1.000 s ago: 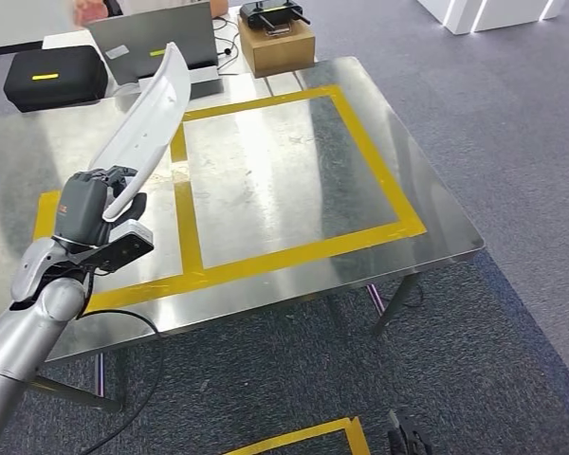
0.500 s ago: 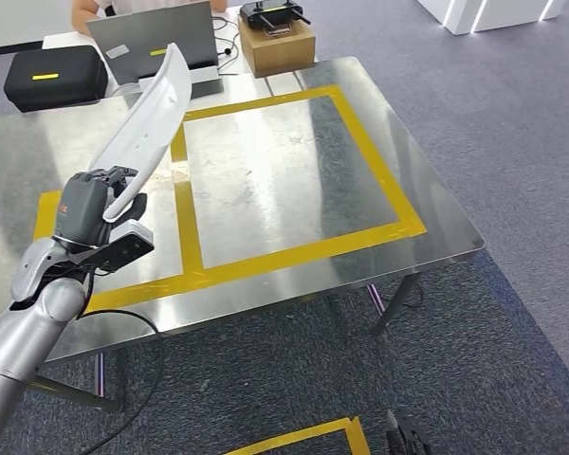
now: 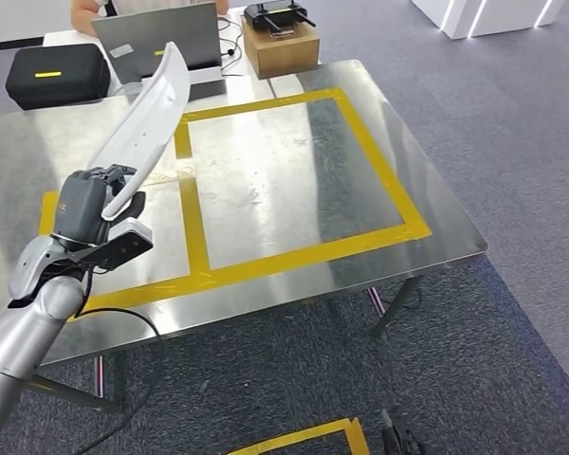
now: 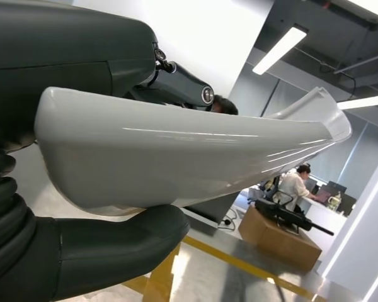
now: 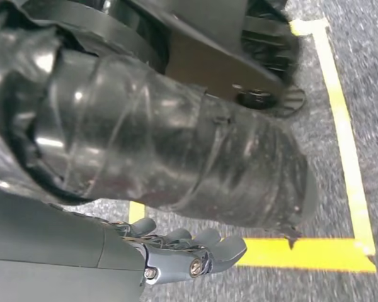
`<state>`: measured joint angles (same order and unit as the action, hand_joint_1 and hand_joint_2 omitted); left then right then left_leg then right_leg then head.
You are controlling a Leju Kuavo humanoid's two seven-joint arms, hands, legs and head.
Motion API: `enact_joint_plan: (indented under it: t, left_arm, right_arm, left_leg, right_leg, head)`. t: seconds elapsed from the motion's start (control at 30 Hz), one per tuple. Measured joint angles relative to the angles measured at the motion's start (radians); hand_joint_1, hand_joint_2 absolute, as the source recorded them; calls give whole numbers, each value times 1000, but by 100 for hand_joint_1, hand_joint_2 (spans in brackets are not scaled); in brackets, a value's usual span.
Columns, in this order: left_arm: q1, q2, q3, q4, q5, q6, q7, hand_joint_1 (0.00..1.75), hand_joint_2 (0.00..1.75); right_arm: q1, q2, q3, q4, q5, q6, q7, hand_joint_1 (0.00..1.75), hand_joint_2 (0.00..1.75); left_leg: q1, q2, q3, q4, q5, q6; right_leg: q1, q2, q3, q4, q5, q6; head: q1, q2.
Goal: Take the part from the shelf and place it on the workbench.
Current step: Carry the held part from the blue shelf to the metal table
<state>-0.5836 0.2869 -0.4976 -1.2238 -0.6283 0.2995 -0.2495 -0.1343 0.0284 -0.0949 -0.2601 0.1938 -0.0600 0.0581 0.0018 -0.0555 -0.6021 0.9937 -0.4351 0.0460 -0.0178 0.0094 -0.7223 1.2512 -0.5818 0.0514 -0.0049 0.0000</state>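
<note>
**Inspector:** White glossy plastic, long and curved like a trim panel: that is the part (image 3: 147, 118). It is held in the air above the near-left area of the steel desk (image 3: 282, 180), its lower end in the left hand (image 3: 88, 209) and its far end rising toward the laptop (image 3: 160, 43).

**Assistant:** And the grasp?

**Inspector:** In the left wrist view the thick thumb (image 4: 116, 242) lies under the panel (image 4: 177, 157) and the darker fingers (image 4: 177, 85) close over its upper side. The hand is clamped on one end only, so the rest hangs out unsupported.

**Assistant:** How do you judge its handling?

**Inspector:** Probably light and stiff enough to keep its shape, but the smooth surface looks slippery, and an end grip gives leverage against the fingers. A hold nearer the middle would be steadier. It should be lowered flat inside the yellow tape rectangle (image 3: 296, 251), not dropped.

**Assistant:** The other arm?

**Inspector:** The right hand (image 5: 187, 248) hangs over the grey carpet (image 5: 329, 189), fingers extended close together, holding nothing.

**Assistant:** Surroundings?

**Inspector:** A black case (image 3: 56, 74) and a cardboard box (image 3: 280, 45) sit beyond the desk's far edge.
</note>
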Motion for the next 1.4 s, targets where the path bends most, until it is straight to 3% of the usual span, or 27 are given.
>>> enact_joint_plan:
  t: [0.03,0.07,0.13,0.2,0.3,0.37,0.43,0.5,0.53,0.57,0.6,0.67,0.7,0.77,0.87,0.93,1.0,1.03,1.07,1.1,1.2,1.27,1.33,1.4]
  left_arm:
    - [2,0,0,0,0,0,0,175,175]
    - [4,0,0,1,0,0,0,175,175]
    - [5,-1,0,1,0,0,0,175,175]
    - [5,0,2,2,0,1,0,175,175]
    - [5,2,3,3,0,1,-1,175,175]
    - [5,4,4,3,0,2,-2,175,175]
    - [3,5,4,3,0,2,-2,175,175]
    - [5,5,4,3,1,2,-2,175,175]
    - [8,5,4,4,1,2,-2,175,175]
    - [10,5,4,4,1,2,-2,175,175]
    - [11,6,4,4,1,2,-2,175,175]
    - [9,6,4,5,1,2,-2,175,175]
    - [8,7,4,5,1,2,-2,175,175]
    - [6,7,5,5,1,2,-2,175,175]
    - [6,9,5,4,1,2,-2,175,175]
    - [4,8,5,4,1,2,-3,175,175]
    - [5,8,5,5,1,2,-3,175,175]
    - [7,8,4,5,1,2,-3,175,175]
    - [8,7,4,5,1,2,-3,175,175]
    - [9,7,4,5,1,2,-3,175,175]
    - [8,5,4,5,1,2,-3,175,175]
    - [7,5,4,5,1,1,-2,175,175]
    - [7,5,4,5,1,1,-2,175,175]
    - [6,6,5,5,1,1,-2,175,175]
  right_arm:
    - [1,0,0,0,0,0,0,0,0]
    - [2,0,0,0,1,-1,0,0,0]
    - [1,-1,0,0,4,-4,0,0,0]
    - [-2,-1,0,0,7,-8,0,0,0]
    - [-1,-1,0,0,13,-11,0,0,0]
    - [-2,-1,0,0,15,-12,0,0,0]
    - [-3,-2,0,0,15,-13,0,0,0]
    - [-1,-2,0,0,15,-13,0,0,0]
    - [-1,-2,0,0,15,-13,0,0,0]
    - [0,-1,0,0,15,-13,0,0,0]
    - [0,-1,0,0,16,-13,0,0,0]
    - [-1,-1,0,0,16,-13,0,0,0]
    - [-2,-1,0,0,16,-13,0,0,0]
    - [-2,-1,0,0,16,-13,0,0,0]
    - [-2,-1,0,0,16,-13,0,0,0]
    - [-4,-2,0,0,16,-13,0,0,0]
    - [-1,-1,0,0,16,-13,0,0,0]
    - [0,-1,0,0,16,-13,0,0,0]
    - [2,-1,0,0,16,-13,0,0,0]
    - [3,-1,0,0,16,-13,0,0,0]
    - [0,-3,0,0,16,-13,0,0,0]
    - [-1,-4,0,0,16,-13,0,0,0]
    - [-1,-4,0,0,17,-13,0,0,0]
    - [-2,-2,0,0,17,-13,0,0,0]
  left_leg:
    - [0,0,0,0,-1,-1]
    - [1,-1,0,1,-2,-2]
    - [4,-3,1,9,-8,-11]
    - [3,-6,-4,21,-17,-23]
    - [3,-11,-8,27,-19,-37]
    - [4,2,-15,43,-33,-46]
    - [6,28,-54,130,-81,-55]
    - [9,41,-117,261,-134,-61]
    - [9,42,-139,303,-143,-62]
    - [9,43,-143,308,-132,-61]
    - [9,43,-130,275,-105,-59]
    - [6,53,-67,142,-37,-51]
    - [2,60,-39,83,-19,-46]
    - [-5,68,-16,31,-16,-39]
    - [-1,60,-11,19,-13,-25]
    - [3,57,-5,13,-9,-15]
    - [2,53,-4,13,-10,-9]
    - [1,50,-4,13,-10,-8]
    - [0,46,-3,14,-11,-8]
    - [0,41,-3,14,-11,-8]
    - [-2,31,-1,20,-18,-15]
    - [-3,26,-6,24,-20,-25]
    - [-1,22,-8,23,-19,-35]
    - [2,27,-17,45,-37,-47]
  right_leg:
    - [-1,-1,-19,34,-4,2]
    - [-3,-1,-20,27,12,4]
    - [-6,1,31,-86,78,6]
    - [-6,10,90,-197,114,2]
    - [-2,11,107,-220,114,-19]
    - [-4,5,110,-222,114,-32]
    - [-5,-3,114,-224,114,-43]
    - [-4,-12,115,-224,112,-47]
    - [-4,-16,116,-224,111,-48]
    - [-4,-19,117,-224,110,-48]
    - [-4,-22,118,-224,109,-47]
    - [-3,-28,123,-224,106,-43]
    - [-1,-29,123,-223,104,-38]
    - [1,-34,123,-226,104,-27]
    - [0,-36,119,-223,95,-10]
    - [0,-23,85,-154,55,-4]
    - [0,-14,19,-20,0,-2]
    - [0,-13,-11,33,-13,-1]
    - [0,-13,-27,54,-7,-1]
    - [0,-12,-24,35,16,-2]
    - [0,1,62,-158,112,-14]
    - [2,10,97,-224,125,-20]
    - [3,7,101,-229,125,-27]
    - [0,2,106,-235,128,-37]
  head:
    - [0,0]
    - [0,0]
    - [0,0]
    - [0,0]
    - [0,0]
    - [-1,0]
    - [-5,0]
    - [-6,0]
    - [-6,0]
    - [-6,0]
    - [-6,0]
    - [-6,0]
    - [-6,0]
    - [-6,0]
    - [-5,0]
    - [-2,0]
    - [-1,0]
    - [-1,0]
    - [-1,0]
    - [-1,0]
    - [-1,0]
    - [-2,0]
    - [-2,0]
    - [-5,0]
